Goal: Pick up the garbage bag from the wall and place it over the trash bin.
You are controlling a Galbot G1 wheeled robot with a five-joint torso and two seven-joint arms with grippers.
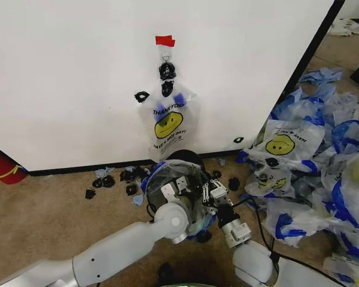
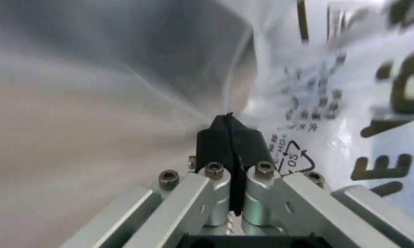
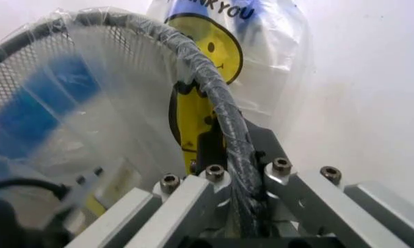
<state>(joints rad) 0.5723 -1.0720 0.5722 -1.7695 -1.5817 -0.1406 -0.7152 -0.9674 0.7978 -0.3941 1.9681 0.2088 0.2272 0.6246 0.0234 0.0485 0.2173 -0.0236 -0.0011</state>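
White wall (image 1: 78, 84) behind; spare bag on hook. Trash bin (image 1: 185, 156) at wall's foot, garbage bag (image 1: 161, 176) draped over rim. Right gripper (image 3: 236, 155) pinches bagged rim; left gripper (image 2: 229, 135) pressed together inside film, both at bin mouth.

floor (image 1: 54, 221): tan carpet | black scraps (image 1: 107, 181) | bag pile (image 1: 323, 161) right
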